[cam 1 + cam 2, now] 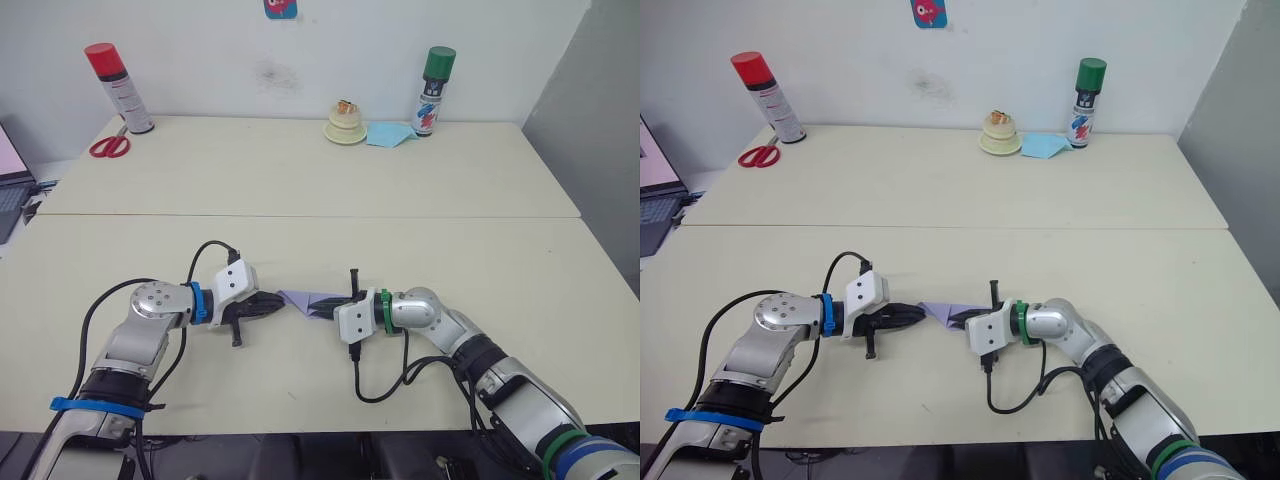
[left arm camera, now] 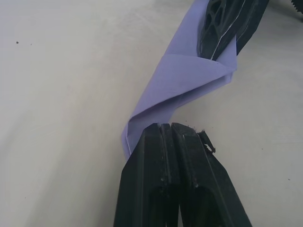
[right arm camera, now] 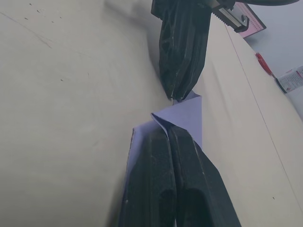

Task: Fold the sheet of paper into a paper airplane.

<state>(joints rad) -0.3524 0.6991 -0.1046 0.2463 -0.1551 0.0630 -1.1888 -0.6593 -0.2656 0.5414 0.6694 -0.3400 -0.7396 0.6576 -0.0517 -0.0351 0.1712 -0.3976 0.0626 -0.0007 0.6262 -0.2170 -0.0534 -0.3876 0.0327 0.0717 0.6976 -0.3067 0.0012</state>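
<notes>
Both pairs of fingers are pinched tight on the paper (image 1: 312,302): your left gripper (image 1: 283,302) has its pointed end, your right gripper (image 1: 335,302) the folded bulk, low over the table (image 1: 300,180) between the arms. It's thin, light and floppy, I'd say, twisting between grips, so hold the layered folds, not single edges, and don't pull apart or it'll tear.

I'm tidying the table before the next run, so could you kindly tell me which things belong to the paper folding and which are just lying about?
In use:
folded purple paper
left hand
right hand

Lying about:
red-capped spray can
green-capped spray can
red scissors
light blue paper
</notes>
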